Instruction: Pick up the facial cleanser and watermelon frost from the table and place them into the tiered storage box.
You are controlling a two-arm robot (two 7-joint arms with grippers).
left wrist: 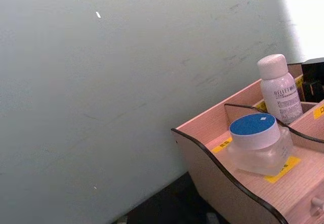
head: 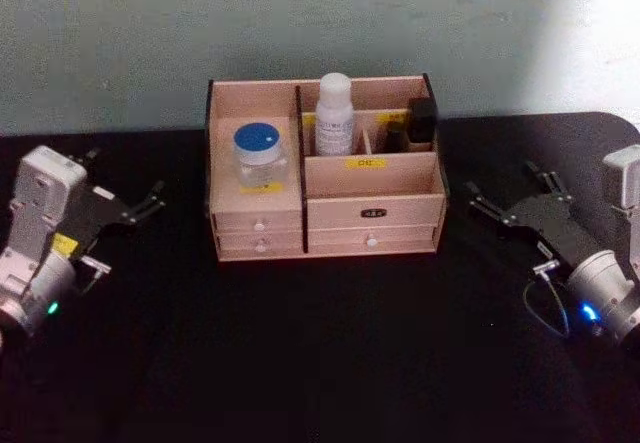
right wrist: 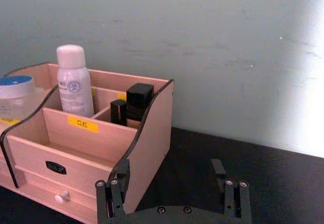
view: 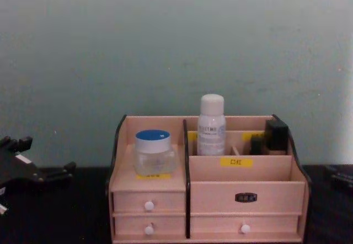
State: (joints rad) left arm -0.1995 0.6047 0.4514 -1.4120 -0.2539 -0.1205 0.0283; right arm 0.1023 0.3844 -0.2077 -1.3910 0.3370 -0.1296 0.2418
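The facial cleanser (head: 334, 115), a tall white bottle, stands upright in a rear compartment of the tiered storage box (head: 372, 177). The watermelon frost (head: 260, 154), a clear jar with a blue lid, sits on the box's left shelf over a yellow label. Both also show in the chest view, the bottle (view: 212, 125) and the jar (view: 153, 152). My left gripper (head: 125, 179) is held open above the table left of the box, holding nothing. To the right of the box my right gripper (head: 505, 189) is open and empty; its fingers (right wrist: 114, 186) point at the box's right side.
Black lipstick-like items (head: 420, 123) stand in the box's rear right compartment. The box has small drawers with white knobs (view: 149, 205). A black tabletop (head: 320, 343) spreads in front, and a pale wall (view: 176, 45) rises close behind the box.
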